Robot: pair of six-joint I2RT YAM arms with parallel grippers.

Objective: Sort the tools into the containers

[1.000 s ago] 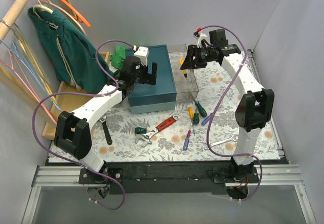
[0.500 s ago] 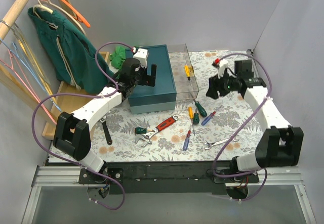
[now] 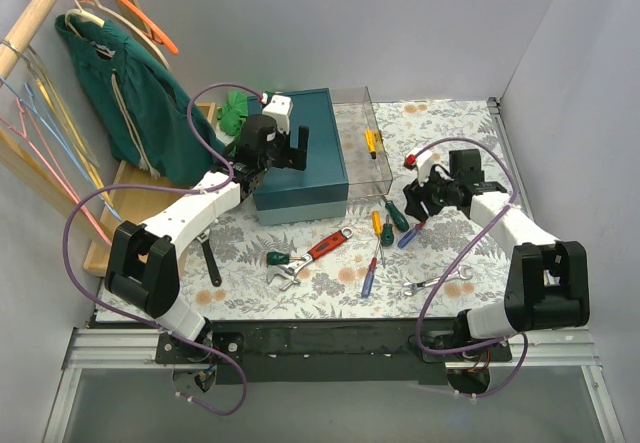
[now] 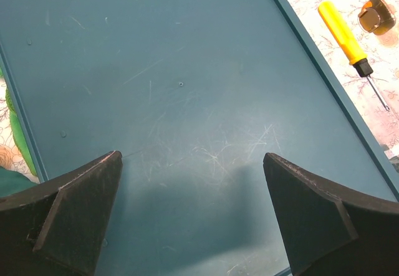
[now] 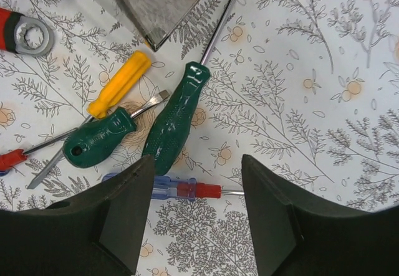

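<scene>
Floral-patterned surface [image 3: 440, 123] holds nearly everything unsorted, so the job looks barely begun. At left, the left tool [image 4: 192, 157] hangs spread wide and empty above the big teal box [image 4: 187, 70] with its scratched lid. One yellow-handled screwdriver [image 3: 370, 142] lies inside the clear plastic rectangular box [image 3: 352, 95]. The right tool [image 5: 196, 164], jaws partly apart and empty, hovers over a glossy dark green-handled screwdriver [image 5: 171, 123] lying loose among others; a silver spanner [image 3: 440, 281] waits nearby.

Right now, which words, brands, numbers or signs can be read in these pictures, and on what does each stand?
None can be read.
The teal box is bare, only scratched.
The yellow screwdriver and the large green screwdriver show no lettering.
Any marking on the red-handled adjustable wrench is too small to tell.
</scene>
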